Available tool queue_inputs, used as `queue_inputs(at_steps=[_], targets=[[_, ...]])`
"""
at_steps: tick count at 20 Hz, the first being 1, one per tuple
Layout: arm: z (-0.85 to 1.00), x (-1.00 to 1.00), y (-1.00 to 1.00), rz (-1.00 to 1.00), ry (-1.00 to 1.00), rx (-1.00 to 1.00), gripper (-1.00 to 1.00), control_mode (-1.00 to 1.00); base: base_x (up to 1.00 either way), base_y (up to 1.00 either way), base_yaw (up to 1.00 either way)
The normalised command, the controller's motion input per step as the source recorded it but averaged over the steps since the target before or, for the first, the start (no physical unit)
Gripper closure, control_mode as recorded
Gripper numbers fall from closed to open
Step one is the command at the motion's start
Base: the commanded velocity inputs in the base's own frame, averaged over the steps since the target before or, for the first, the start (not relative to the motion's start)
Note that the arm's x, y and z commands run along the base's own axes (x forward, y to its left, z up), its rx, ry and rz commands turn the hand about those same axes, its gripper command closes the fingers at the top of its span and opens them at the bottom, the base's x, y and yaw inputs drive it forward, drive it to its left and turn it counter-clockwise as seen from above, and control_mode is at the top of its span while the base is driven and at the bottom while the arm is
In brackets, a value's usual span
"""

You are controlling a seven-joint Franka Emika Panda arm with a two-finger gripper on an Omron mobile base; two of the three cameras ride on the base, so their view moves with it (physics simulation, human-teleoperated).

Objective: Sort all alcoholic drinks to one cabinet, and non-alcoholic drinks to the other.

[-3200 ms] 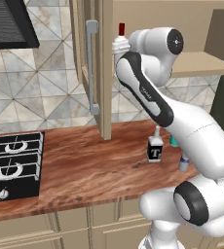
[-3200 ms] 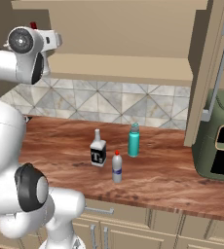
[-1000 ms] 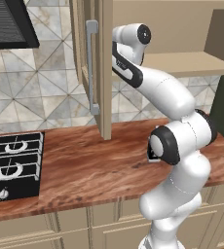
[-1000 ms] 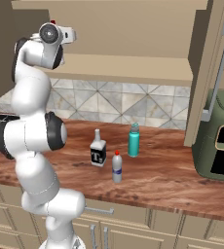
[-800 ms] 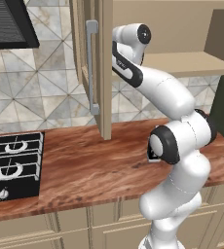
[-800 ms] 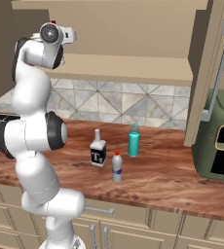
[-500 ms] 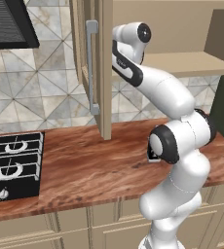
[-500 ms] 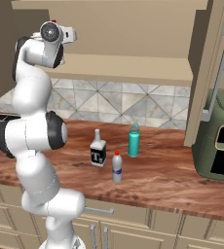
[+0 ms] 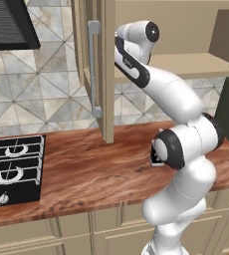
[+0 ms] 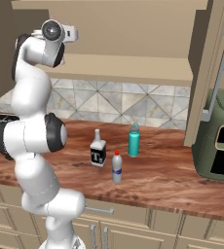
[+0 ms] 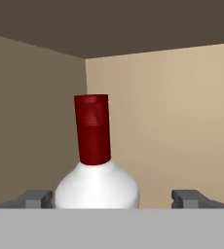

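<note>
From the left base view, the arm is seen raised high, its hand reaching past the open cabinet door [image 9: 106, 74] with the grey bar handle [image 9: 94, 67] into the left wall cabinet, above the shelf [image 9: 206, 64]. On the counter, a dark-labelled bottle is mostly hidden behind the arm's elbow.

From the right base view, three bottles are seen standing upright on the wooden counter [image 10: 172, 175]: the squarish long-necked bottle with the dark label [image 10: 98, 149], the small red-capped bottle with the blue label [image 10: 117, 167] just beside it, and the teal bottle [image 10: 134, 140] behind them. The right cabinet's door [image 10: 209, 73] is seen open.

In the hand view, the white bottle with the dark red cap [image 11: 95, 170] is seen upright inside the cabinet, near its back corner. The gripper [image 11: 113, 198] is released: its fingertips [image 11: 36, 198] stand wide, the left one close to the bottle, the right one well apart. The bottle lies straight ahead between the jaws, its long axis vertical, so a straight backward retreat is judged to clear it.
</note>
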Motion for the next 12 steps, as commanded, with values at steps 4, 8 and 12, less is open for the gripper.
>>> queue_inputs(at_steps=[4, 8, 12], targets=[[0.14, -0.42, -0.19, 0.00, 0.00, 0.02, -1.00, -1.00, 0.00, 0.00, 0.00], [0.08, -0.61, -0.13, 0.00, 0.00, 0.01, -1.00, -1.00, 0.00, 0.00, 0.00], [0.04, -0.80, -0.18, 0.00, -0.01, 0.01, -1.00, -1.00, 0.00, 0.00, 0.00]])
